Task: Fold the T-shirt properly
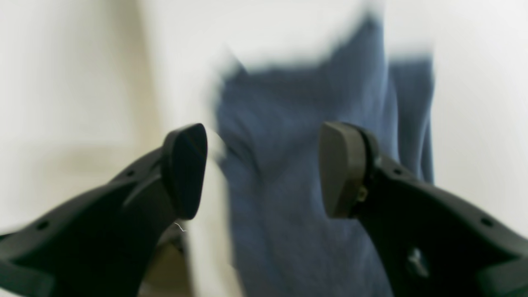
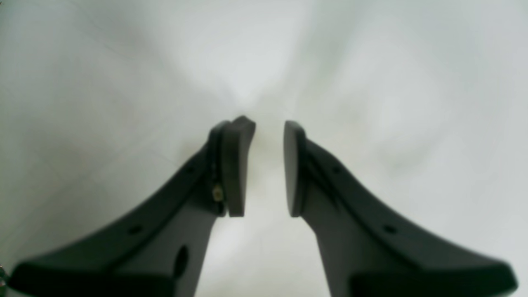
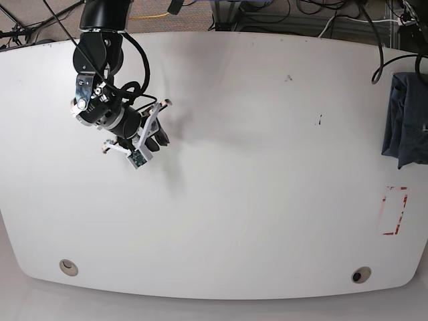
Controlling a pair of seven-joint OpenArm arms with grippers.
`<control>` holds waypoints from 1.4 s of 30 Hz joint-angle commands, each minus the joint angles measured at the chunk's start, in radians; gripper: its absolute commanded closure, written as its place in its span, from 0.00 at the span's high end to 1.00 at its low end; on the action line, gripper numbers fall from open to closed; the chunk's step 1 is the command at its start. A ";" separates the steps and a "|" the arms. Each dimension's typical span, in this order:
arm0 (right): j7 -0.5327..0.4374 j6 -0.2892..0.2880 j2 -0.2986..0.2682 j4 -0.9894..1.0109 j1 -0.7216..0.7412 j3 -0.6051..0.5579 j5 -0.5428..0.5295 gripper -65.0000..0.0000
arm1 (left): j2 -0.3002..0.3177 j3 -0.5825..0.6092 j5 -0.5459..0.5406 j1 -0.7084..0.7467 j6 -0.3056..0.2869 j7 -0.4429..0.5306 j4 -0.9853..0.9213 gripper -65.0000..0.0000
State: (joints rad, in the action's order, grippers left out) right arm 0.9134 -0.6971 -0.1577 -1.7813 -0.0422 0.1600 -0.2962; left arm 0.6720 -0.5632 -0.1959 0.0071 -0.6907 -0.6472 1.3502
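Note:
The T-shirt (image 3: 404, 119), dark slate-blue, lies bunched at the table's far right edge in the base view, partly cut off by the frame. The left wrist view is motion-blurred and shows the T-shirt (image 1: 297, 136) below and beyond my left gripper (image 1: 264, 156). That gripper is partly open, with nothing between its pads, and its arm is out of the base view. My right gripper (image 3: 159, 134) hovers over the bare upper-left part of the table, far from the shirt. In its own view the right gripper (image 2: 267, 140) shows a narrow gap between the pads and holds nothing.
The white table (image 3: 267, 167) has a red-outlined rectangle (image 3: 393, 210) near its right edge. Two round holes sit near its front corners (image 3: 67, 267) (image 3: 361, 275). Cables run behind the far edge (image 3: 294, 17).

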 commanded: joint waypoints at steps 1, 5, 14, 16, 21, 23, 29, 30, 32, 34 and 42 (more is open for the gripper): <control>-0.046 -0.001 -0.018 -0.015 0.020 0.006 -0.011 0.21 | -0.059 0.001 0.032 0.029 -0.007 0.004 0.150 0.59; -0.099 -0.001 -0.021 -0.012 0.021 0.010 0.007 0.21 | -0.186 0.061 0.154 0.040 0.058 0.008 0.275 0.59; -0.483 -0.001 -0.015 0.070 -0.006 0.022 0.274 0.21 | -0.555 0.114 0.345 0.100 0.214 0.321 0.443 0.60; -0.575 -0.001 -0.012 0.099 -0.012 0.045 0.297 0.21 | -0.613 0.125 0.353 0.127 0.231 0.419 0.444 0.60; -0.764 -0.001 -0.019 0.171 -0.075 0.105 0.300 0.21 | -0.702 0.182 0.358 0.245 0.248 0.600 0.481 0.60; -0.830 -0.001 -0.019 0.194 -0.104 0.138 0.302 0.21 | -0.728 0.228 0.358 0.307 0.248 0.617 0.510 0.59; -0.861 -0.001 -0.019 0.142 -0.255 0.206 0.299 0.21 | -0.809 0.269 0.352 0.505 0.248 0.614 0.627 0.59; -0.861 -0.001 -0.018 0.131 -0.279 0.217 0.299 0.21 | -0.825 0.271 0.350 0.540 0.248 0.616 0.641 0.59; -0.861 -0.001 -0.015 0.103 -0.333 0.237 0.272 0.21 | -0.829 0.294 0.349 0.626 0.246 0.619 0.651 0.59; -0.861 -0.001 -0.018 0.070 -0.402 0.257 0.208 0.21 | -0.829 0.314 0.349 0.704 0.246 0.619 0.653 0.59; -0.870 -0.001 -0.015 -0.027 -0.697 0.303 0.082 0.21 | -0.829 0.375 0.347 1.014 0.246 0.671 0.650 0.40</control>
State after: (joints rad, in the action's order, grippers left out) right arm 0.0853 -0.6868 -0.1661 -1.7741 -0.6979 0.4595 -0.1841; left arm -0.1555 -0.1905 0.1642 0.9825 -0.4446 -0.0277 1.9831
